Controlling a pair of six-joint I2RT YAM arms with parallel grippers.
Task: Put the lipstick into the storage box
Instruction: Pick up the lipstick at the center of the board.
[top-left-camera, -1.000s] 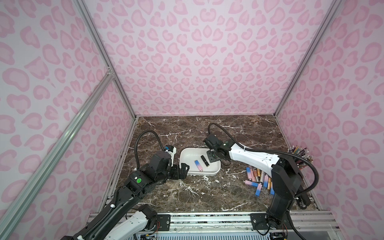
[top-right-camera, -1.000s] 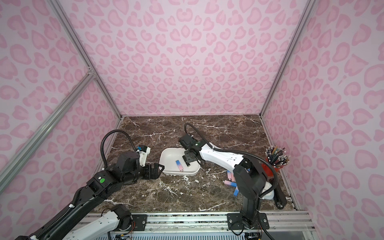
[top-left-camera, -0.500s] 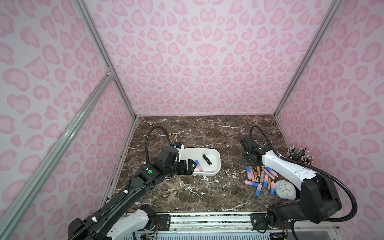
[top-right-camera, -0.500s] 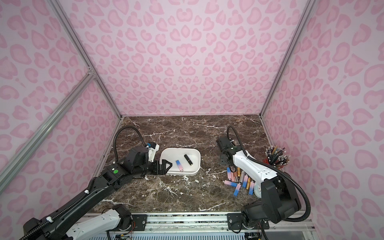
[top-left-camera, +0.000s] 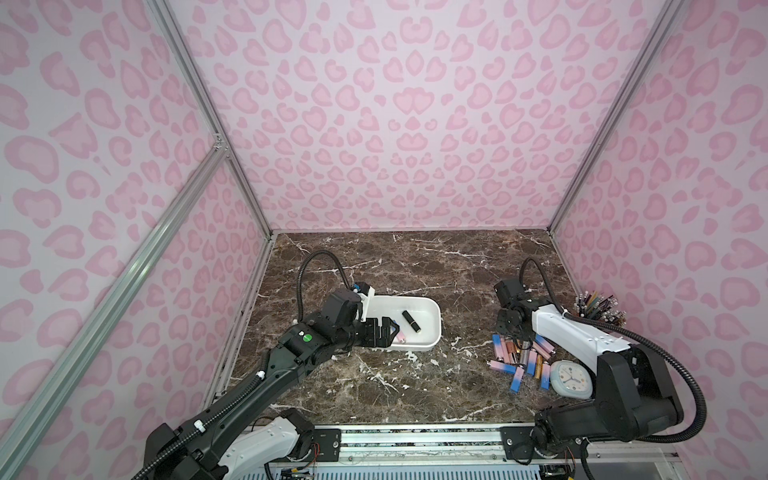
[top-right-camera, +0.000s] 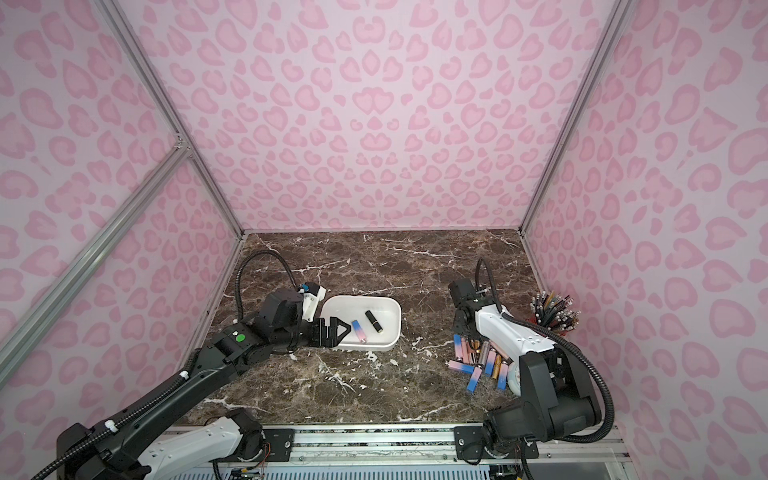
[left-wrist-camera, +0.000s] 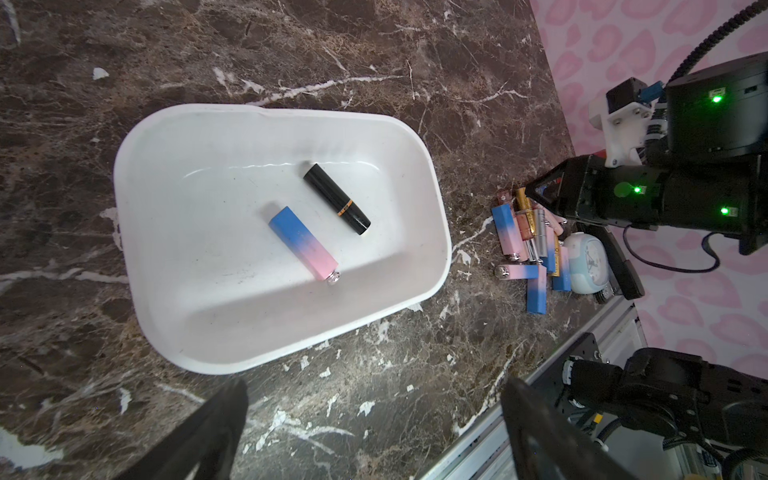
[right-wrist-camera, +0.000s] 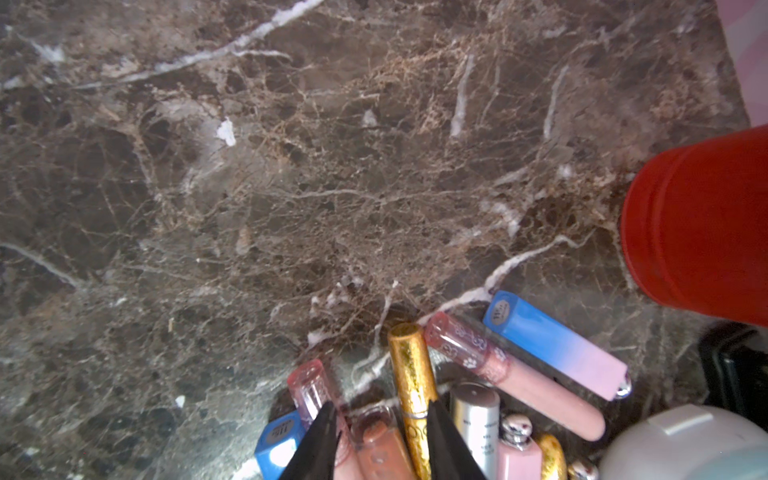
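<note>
Clock, red cup (pencils); beside lipstick pile

Table: brown marble, white veins.
Cup: red, far right, by the wall.
Pencils: bunched in cup, ends up.
Clock: pale, rounded, right side, nearer than cup.
Walls: pink leopard print.
Rail: metal, near edge.

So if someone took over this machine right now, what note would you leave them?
Left pincer: open, empty, at the storage box's edge.
Right pincer: down in the lipstick pile, jaws astride a peach tube; grip unclear.
Done: a black lipstick and a blue-pink lipstick lie in the box.
To do: move the pile's other tubes into it.
</note>
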